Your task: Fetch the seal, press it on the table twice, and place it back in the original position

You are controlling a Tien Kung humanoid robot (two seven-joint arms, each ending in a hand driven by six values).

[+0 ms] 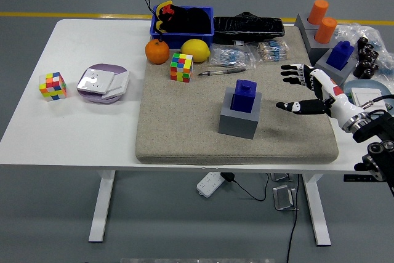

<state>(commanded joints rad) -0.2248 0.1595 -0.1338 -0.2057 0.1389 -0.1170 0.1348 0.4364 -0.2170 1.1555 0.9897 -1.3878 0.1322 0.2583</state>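
Right hand (306,90) open beside seal (245,95); pen (221,72) beyond.

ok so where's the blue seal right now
In the head view the blue seal sits in its grey holder mid-mat, left of the open right hand.

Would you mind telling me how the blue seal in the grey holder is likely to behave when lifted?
The blue seal looks rigid and blocky, so it should not flex. Seated upright in the grey holder, it probably lifts straight out. Its flat sides suggest it won't roll, though its smooth surface might slip in the open right hand.
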